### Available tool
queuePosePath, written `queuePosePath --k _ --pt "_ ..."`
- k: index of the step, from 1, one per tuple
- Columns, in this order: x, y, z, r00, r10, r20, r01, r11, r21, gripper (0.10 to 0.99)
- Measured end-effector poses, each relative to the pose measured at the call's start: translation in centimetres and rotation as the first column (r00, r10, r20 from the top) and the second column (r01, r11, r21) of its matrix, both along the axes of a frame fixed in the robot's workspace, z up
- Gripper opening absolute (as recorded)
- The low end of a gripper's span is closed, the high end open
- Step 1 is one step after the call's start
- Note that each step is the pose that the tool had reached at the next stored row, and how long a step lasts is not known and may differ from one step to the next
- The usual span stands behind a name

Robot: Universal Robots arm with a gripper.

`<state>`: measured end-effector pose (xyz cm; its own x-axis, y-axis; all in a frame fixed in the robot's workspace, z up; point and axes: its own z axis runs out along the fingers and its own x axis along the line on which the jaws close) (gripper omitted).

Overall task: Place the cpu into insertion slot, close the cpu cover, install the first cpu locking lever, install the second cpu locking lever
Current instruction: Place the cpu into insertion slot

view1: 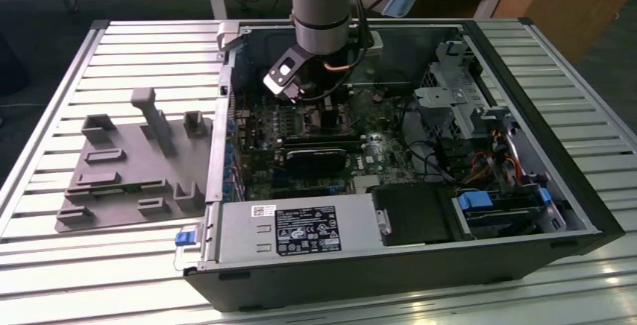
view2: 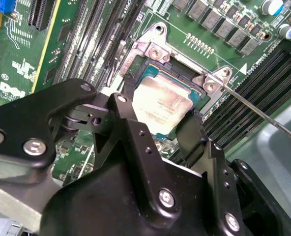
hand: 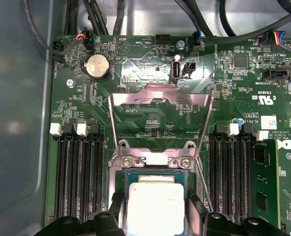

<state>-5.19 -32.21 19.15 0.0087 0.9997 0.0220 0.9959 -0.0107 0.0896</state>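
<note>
In both wrist views the cpu [view2: 162, 101] [hand: 155, 196], a silvery square chip, lies level in or just above the insertion slot [view2: 185, 74] [hand: 120, 184], whose dark rim shows around it. My gripper [view2: 159, 112] [hand: 155, 210] is shut on the cpu, with one black finger against each of two opposite edges. The cpu cover [hand: 160, 96] is swung up and open behind the slot, and bare board shows through its window. A thin wire locking lever [view2: 263, 115] [hand: 204, 184] sticks out unlatched beside the socket. In the exterior view the arm [view1: 318, 49] reaches down into the open computer case.
Long black memory slots [hand: 81, 177] [hand: 229, 177] flank the socket. A black card [view1: 318, 157] lies across the board, near the power supply [view1: 298, 232]. Cables [hand: 96, 14] hang along the case wall. A grey fixture [view1: 130, 168] sits on the slatted table at the exterior view's left.
</note>
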Motion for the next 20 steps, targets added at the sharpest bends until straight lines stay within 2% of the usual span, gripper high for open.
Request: queuePosePath --k 6,17,20 --pt "-0.01 -0.01 0.12 1.0 0.0 -0.0004 0.0 1.0 -0.001 0.612" --pt "-0.01 -0.01 1.88 1.0 0.0 0.0007 0.0 1.0 -0.001 0.612" --pt "-0.01 0.0 1.88 1.0 0.0 0.0009 0.0 1.0 0.0 0.612"
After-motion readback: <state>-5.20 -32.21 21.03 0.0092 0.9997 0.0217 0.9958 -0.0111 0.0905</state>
